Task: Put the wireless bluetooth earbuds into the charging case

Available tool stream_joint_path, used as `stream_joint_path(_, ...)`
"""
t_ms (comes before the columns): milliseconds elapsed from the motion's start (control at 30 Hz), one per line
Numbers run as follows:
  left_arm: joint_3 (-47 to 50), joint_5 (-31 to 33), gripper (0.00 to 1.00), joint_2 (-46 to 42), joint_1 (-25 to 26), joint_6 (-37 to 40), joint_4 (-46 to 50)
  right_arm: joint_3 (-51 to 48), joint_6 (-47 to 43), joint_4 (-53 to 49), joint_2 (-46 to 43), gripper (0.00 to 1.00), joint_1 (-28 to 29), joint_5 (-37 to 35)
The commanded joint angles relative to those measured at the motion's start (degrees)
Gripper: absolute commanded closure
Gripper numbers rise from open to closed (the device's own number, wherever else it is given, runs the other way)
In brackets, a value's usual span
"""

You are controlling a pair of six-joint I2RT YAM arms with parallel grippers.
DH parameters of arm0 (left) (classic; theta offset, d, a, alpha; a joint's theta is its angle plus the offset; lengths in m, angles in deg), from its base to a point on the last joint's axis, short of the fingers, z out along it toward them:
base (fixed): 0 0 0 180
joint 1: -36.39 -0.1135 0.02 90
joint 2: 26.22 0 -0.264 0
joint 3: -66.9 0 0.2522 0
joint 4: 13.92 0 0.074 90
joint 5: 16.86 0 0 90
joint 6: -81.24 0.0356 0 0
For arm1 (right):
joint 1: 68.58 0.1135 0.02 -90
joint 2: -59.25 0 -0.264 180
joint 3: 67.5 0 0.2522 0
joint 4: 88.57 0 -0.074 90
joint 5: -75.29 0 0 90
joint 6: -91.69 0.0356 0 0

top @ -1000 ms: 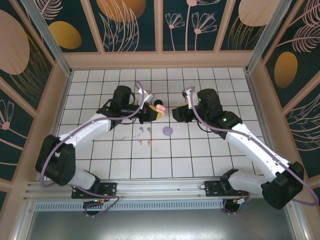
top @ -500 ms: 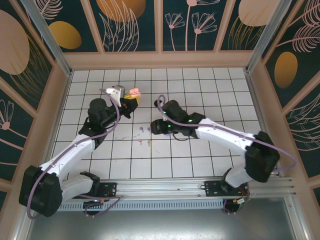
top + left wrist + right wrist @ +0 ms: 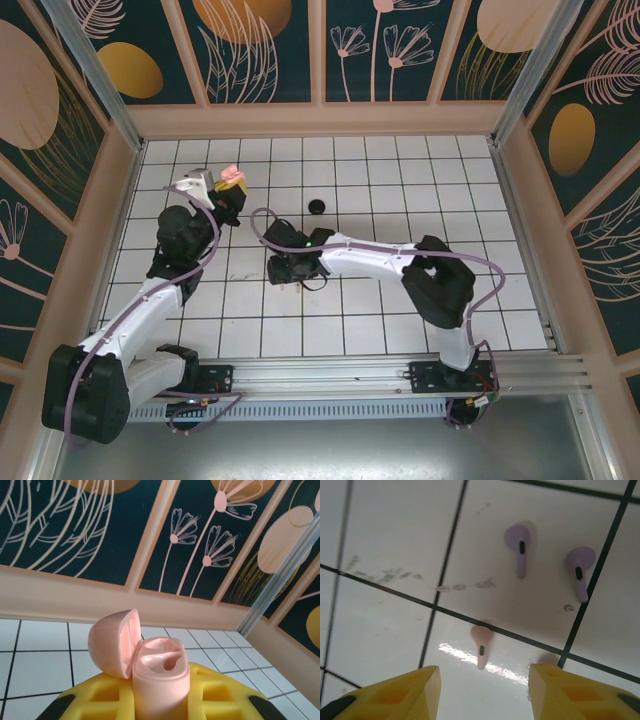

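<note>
Even, bright light from above reaches you across the glossy white tiled floor (image 3: 420,170), leaving soft, faint shadows beneath the white robot arms (image 3: 370,255). In your right wrist view a white glare streak (image 3: 465,654) lies beside the small pink stemmed earbud (image 3: 481,647); the right gripper's (image 3: 485,680) yellow fingertips (image 3: 395,695) blur slightly.

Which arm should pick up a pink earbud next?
Right. The right gripper, open, hangs directly above a pink earbud; the left gripper is shut on the open pink case.
</note>
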Motion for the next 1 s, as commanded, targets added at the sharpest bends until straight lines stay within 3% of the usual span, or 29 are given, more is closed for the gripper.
stream_joint_path(0,0.8,1.1,1.00,-0.3,-1.0,-2.4,-4.9,3.5,1.9,-5.4,2.7,0.52,0.6,-3.0)
stream_joint_path(967,1.8,0.8,1.00,-0.2,-2.3,-3.3,-7.8,13.3,0.3,-9.3,13.8,0.62,2.1,-3.1)
